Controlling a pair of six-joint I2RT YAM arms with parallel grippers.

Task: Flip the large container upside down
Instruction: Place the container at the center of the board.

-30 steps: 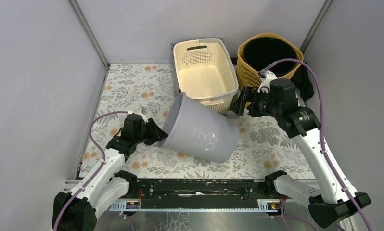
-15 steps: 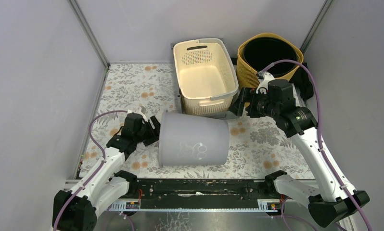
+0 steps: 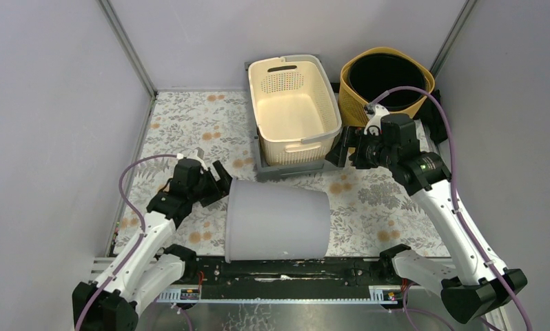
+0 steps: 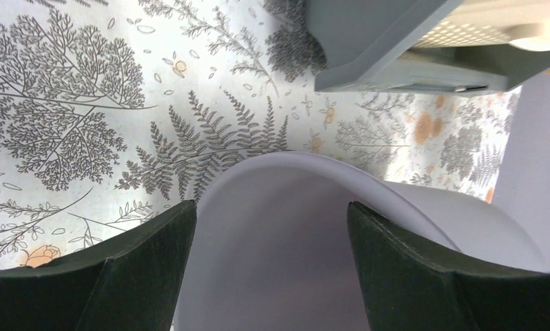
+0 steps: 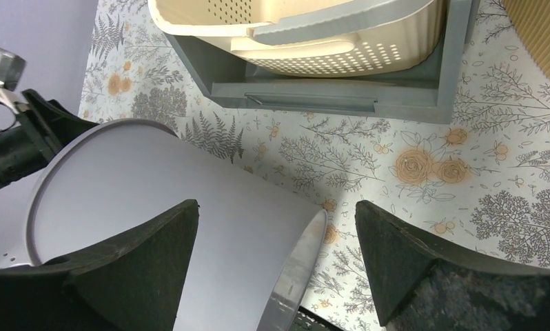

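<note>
I see the left claw [image 3: 220, 184] and right claw [image 3: 340, 147] wide open, empty. The large container [image 3: 278, 221] lies sideways just ahead of the left claw; I should grip its rim squarely, then lift.

Left arm [image 3: 145, 238] is stretched out low and forward from its base, with the left gripper [image 3: 216, 183] pointing off to the right, jaws spread wide. Right arm [image 3: 451, 221] stands way taller and bends over at the top, so the right gripper [image 3: 342, 150] aims left and down, jaws wide apart too.
</note>
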